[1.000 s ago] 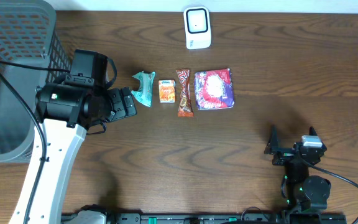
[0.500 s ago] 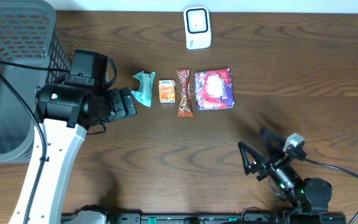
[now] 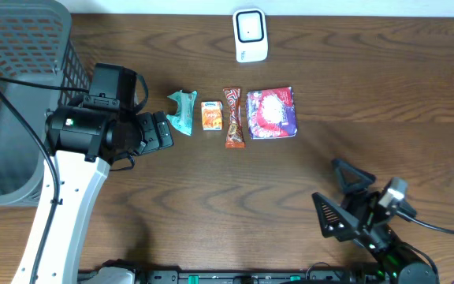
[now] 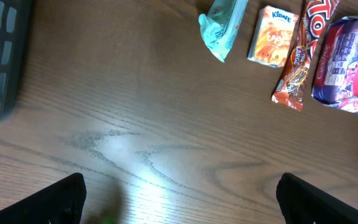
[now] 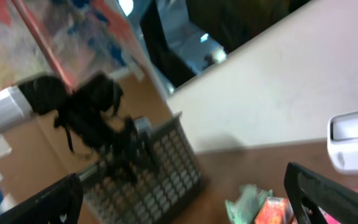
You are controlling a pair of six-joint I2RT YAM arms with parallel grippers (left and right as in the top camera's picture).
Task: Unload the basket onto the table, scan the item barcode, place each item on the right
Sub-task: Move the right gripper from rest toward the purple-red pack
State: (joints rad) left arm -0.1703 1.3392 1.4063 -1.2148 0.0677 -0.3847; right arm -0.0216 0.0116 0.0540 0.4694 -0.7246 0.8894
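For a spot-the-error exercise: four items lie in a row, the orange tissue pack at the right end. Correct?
Not quite. Four items lie in a row, but the orange tissue pack is second from the left; the red packet holds the right end. The overhead view shows it.

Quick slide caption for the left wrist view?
Open left pincer above the table, facing teal packet, orange Kleenex pack, red-brown bar and red-purple bag in a row.
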